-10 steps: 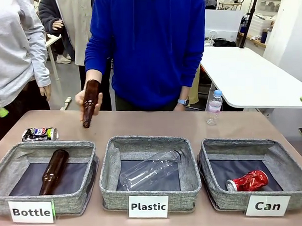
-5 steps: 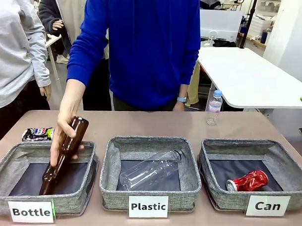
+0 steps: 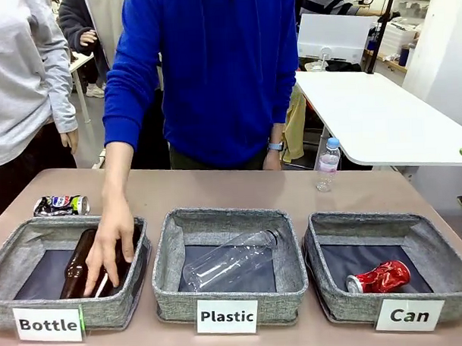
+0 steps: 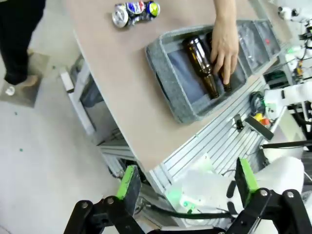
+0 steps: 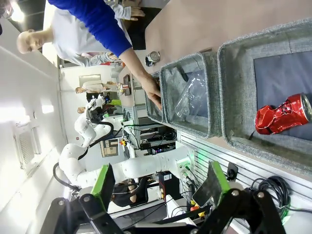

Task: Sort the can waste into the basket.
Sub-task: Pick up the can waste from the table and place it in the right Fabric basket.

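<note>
The grey fabric basket [image 3: 384, 218] labelled "Can" stands at the right of the front row, and a crushed red can [image 3: 380, 277] lies in it. In the right wrist view the same basket [image 5: 234, 97] and red can [image 5: 282, 114] appear, far beyond my open right gripper [image 5: 158, 183]. Another crushed can [image 3: 60, 205], blue, white and dark, lies on the table at the far left, behind the "Bottle" basket. The left wrist view looks down on that crushed can [image 4: 136, 11], with my left gripper [image 4: 187, 181] open, high up and off the table's edge.
The person's hand [image 3: 112, 242] rests in the "Bottle" basket [image 3: 35, 229] on two brown bottles [image 4: 201, 73]. The "Plastic" basket [image 3: 225, 215] holds a clear bottle [image 3: 230, 262]. A small water bottle [image 3: 328, 163] stands at the far right of the table.
The person's hand has come down from above the table's far side and laid a brown bottle in the "Bottle" basket beside the first one. Neither gripper has changed.
</note>
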`<state>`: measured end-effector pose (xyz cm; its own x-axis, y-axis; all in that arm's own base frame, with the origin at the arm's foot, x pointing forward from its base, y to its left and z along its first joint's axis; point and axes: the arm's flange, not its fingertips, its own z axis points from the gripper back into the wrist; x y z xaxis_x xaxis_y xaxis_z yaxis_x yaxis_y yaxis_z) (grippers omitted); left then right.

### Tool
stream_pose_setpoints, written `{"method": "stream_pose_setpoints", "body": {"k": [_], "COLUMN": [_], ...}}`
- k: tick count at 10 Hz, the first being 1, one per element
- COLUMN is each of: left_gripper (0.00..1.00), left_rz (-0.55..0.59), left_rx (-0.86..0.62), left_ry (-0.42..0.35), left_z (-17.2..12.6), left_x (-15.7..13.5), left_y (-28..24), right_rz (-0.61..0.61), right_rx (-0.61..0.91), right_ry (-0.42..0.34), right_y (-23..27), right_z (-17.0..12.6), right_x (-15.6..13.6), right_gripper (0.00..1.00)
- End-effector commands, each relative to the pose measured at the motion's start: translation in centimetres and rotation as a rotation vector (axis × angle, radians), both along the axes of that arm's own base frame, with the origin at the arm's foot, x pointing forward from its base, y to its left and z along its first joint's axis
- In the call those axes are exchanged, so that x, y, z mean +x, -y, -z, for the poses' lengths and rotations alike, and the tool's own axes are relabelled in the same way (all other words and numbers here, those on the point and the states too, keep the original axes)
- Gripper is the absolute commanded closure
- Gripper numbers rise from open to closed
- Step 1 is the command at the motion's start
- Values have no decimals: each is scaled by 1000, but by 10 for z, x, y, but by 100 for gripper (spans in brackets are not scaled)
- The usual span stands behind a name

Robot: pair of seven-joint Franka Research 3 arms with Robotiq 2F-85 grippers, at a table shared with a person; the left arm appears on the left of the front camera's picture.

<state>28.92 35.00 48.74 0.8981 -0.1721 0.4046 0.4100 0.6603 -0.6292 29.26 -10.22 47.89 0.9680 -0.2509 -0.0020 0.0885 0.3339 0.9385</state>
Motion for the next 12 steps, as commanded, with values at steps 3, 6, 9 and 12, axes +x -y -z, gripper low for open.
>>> {"method": "stream_pose_setpoints", "body": {"k": [3,6,9,12], "left_gripper": [0,0,0,0], "left_rz": [82,158,380,528], "left_rx": [14,40,155,344], "left_ry": [-5,-46,-34,-13], "left_z": [-8,2,5,10], "left_x": [36,61,90,124], "left_y": [10,43,112,196], "right_rz": [9,9,9,9], "right_rx": [-2,-2,-2,-2], "right_ry": [17,17,17,17], "right_y": [1,1,1,1], "right_z": [-1,-1,-1,-1], "right_x": [2,2,2,2], "right_gripper": [0,0,0,0]}}
